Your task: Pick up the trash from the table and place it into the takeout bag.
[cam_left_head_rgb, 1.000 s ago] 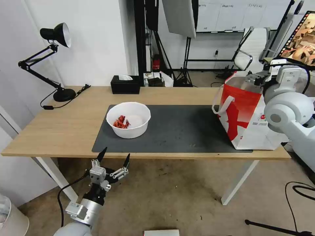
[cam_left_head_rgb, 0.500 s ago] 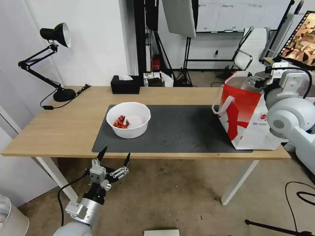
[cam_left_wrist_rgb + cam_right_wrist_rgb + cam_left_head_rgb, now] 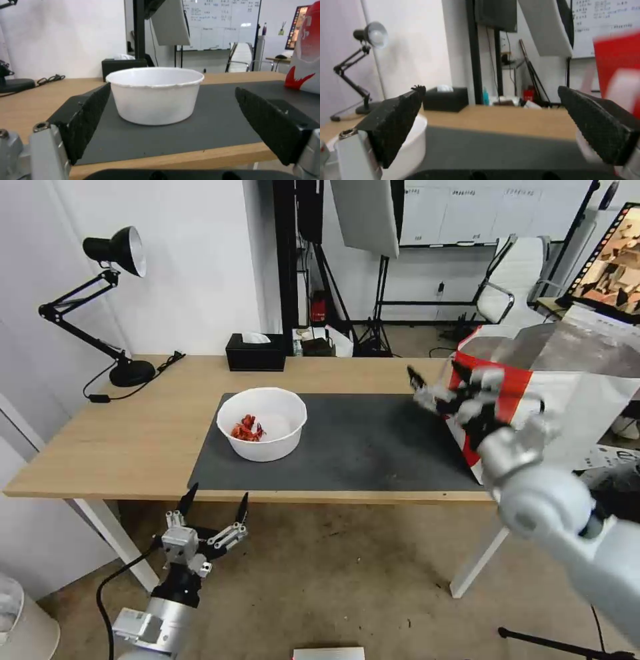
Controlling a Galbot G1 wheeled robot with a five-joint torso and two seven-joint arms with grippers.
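White bowl [image 3: 261, 423] rests on grey mat [image 3: 360, 447].

Both arms are silver-grey with rounded joints. The left gripper [image 3: 212, 503] has black pointed fingers [image 3: 87, 117] with ribbed pads. A black cable trails from its wrist.

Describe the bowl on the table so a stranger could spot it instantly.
On the long light-wood table lies a large dark grey rectangular mat. At the mat's left end, far from the red-and-white takeout bag, stands the white round plastic bowl. Unlike the black tissue box behind it, it holds red scraps.
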